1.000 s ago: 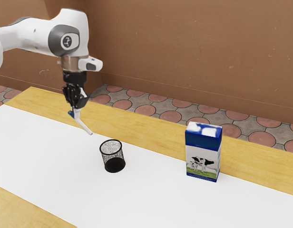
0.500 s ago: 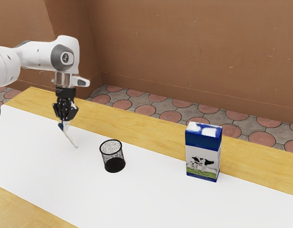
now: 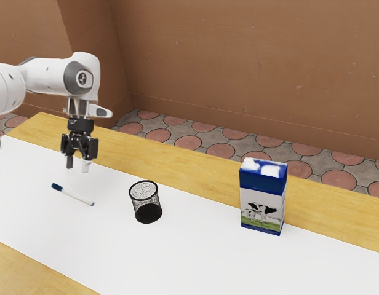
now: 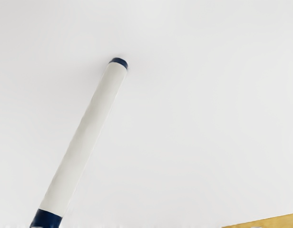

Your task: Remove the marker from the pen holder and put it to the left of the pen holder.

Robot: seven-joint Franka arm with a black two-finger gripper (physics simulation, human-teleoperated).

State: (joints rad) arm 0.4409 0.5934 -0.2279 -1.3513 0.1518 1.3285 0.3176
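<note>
Marker (image 3: 80, 198) found lying flat on the white table covering (image 3: 195, 258), below the gripper (image 3: 78, 166) and apart from it. Pen holder (image 3: 146, 203) stands upright near the marker's white end; the marker is on its exterior view's left side, the two not touching. Marker's long axis runs obliquely: dark-blue cap (image 3: 56, 186) toward the exterior view's left and farther back, opposite end toward the exterior view's right and nearer, aimed roughly at the holder's base. Wrist view confirms a narrow dark-blue band at that opposite end. Gripper is open, both fingers spread with a clear gap, gripping nothing. Hand hangs close to vertical, fingertips down; arm (image 3: 51, 72) enters from the exterior view's left. Milk carton (image 3: 262, 203) stands upright, well apart; brown wall (image 3: 239, 61) rises beyond.
</note>
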